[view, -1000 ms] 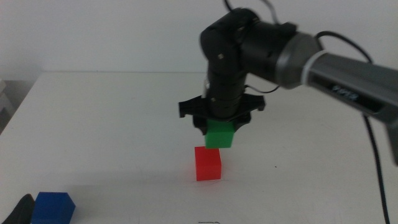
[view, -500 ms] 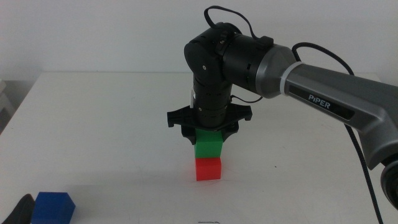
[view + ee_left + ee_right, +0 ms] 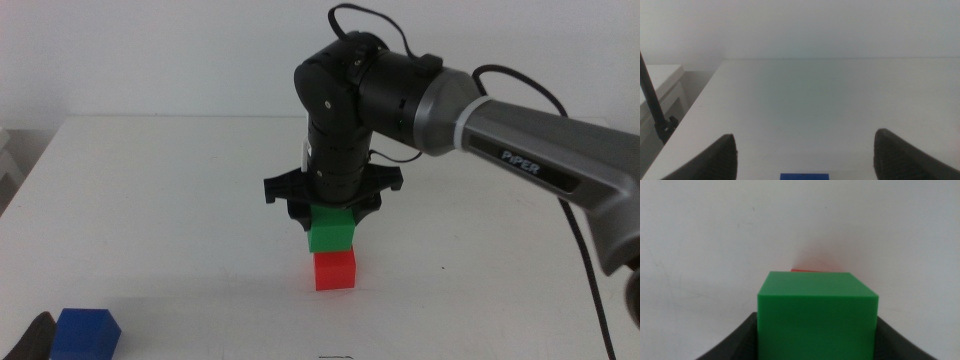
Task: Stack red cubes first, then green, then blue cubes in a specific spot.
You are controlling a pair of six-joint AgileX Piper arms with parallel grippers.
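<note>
**Green cube held above the red one**

At the left of the middle view, the blue cube sits near the front edge of the white counter, well apart from the stack. The left end effector waits just beside it; its jaws stand wide apart, and in the left wrist view a sliver of the blue cube shows between them, not touched by either jaw.

Toward the centre, the red cube rests on the counter on the bare patch chosen for the stack. The green cube now hangs directly above it, bottom face still a little clear of the red top. A second ago it hung higher and off to the right of the red cube; half a second ago it was almost over it. It has since come down and shifted slightly left.

The right end effector, reaching in from the right on its dark arm, remains clamped on the green cube from above. In the right wrist view the green cube fills the space between the jaws, with only a thin red edge showing beyond it.

By this reading the second layer is held but not yet placed. Setting the cube down cleanly comes next; the green cube looks a touch left of centre, so it needs lining up first.
</note>
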